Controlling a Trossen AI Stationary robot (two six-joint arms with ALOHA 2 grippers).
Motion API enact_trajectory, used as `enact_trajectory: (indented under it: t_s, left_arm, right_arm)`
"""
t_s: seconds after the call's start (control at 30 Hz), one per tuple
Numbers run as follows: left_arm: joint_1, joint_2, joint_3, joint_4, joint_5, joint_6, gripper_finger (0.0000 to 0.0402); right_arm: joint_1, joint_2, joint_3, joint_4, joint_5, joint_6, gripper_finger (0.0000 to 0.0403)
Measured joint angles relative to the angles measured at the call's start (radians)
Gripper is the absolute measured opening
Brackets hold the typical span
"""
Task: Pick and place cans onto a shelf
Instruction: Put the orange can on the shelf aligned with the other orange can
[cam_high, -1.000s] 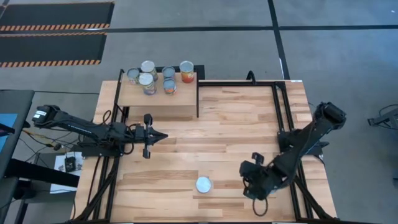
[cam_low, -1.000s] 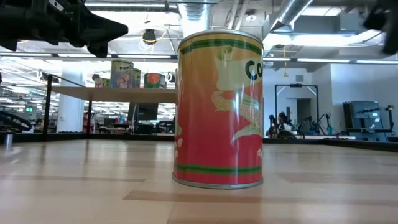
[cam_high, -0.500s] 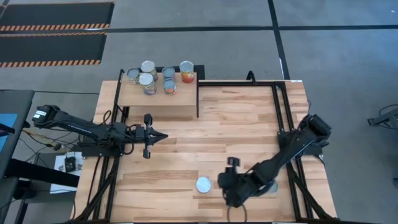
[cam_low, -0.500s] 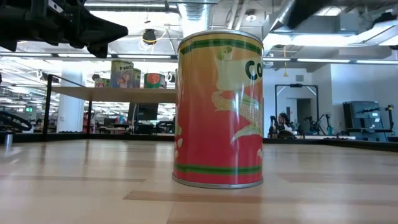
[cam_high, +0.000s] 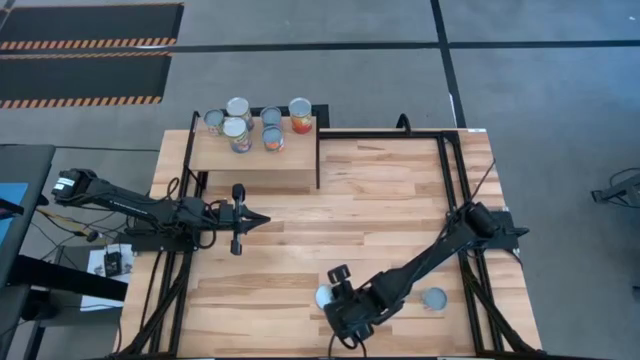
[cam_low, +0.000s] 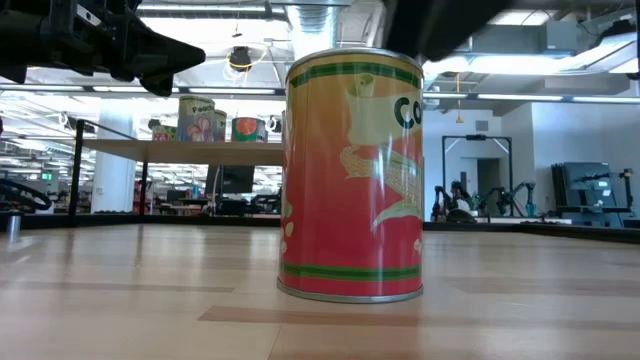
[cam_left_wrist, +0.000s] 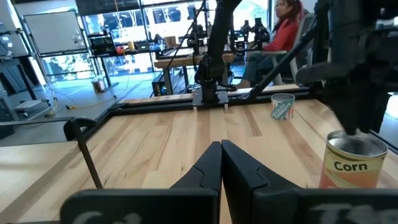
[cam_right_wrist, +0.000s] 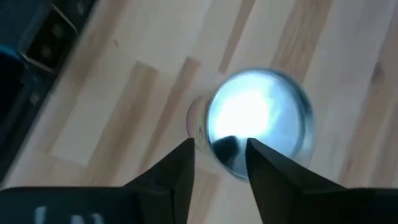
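In the high view the right end effector (cam_high: 335, 298) sits low in the frame, just right of centre, directly over the corn can (cam_high: 324, 297) that stands upright on the desk (cam_high: 380, 200); only part of the can's silver top shows past the arm. The right wrist view looks straight down on that shiny lid (cam_right_wrist: 260, 119), with the two dark fingers (cam_right_wrist: 180, 163) spread apart above it and closed on nothing. A second loose can (cam_high: 434, 298) stands farther right near the lower right of the desk, well apart from the first. The shelf (cam_high: 255, 165) occupies the upper left of the desk, and six cans (cam_high: 238, 134) are clustered along its far edge, one with an orange-red label (cam_high: 300, 115) at the right end of the group. The left end effector (cam_high: 262, 219) hovers at the left-centre of the frame, just below the shelf, its fingers (cam_left_wrist: 208, 163) pressed together and empty. In the low view the red and yellow corn can (cam_low: 353, 175) fills the middle of the frame, with the shelf (cam_low: 180, 152) and its cans far behind at left. A seated person (cam_left_wrist: 286, 25) shows in the room beyond the desk.
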Motion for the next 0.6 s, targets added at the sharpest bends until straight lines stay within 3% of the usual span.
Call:
enact_trajectory:
  t_s: [0.33,0.6]
  left_arm:
    - [0.0,0.0,0.0,-0.002,-0.005,0.0,0.0]
    - [0.0,0.0,0.0,-0.004,-0.006,-0.001,0.0]
  right_arm:
    - [-0.019,-0.001,0.001,-0.006,-0.063,-0.065,0.0075]
    - [-0.07,-0.001,0.001,0.004,-0.074,-0.075,0.0041]
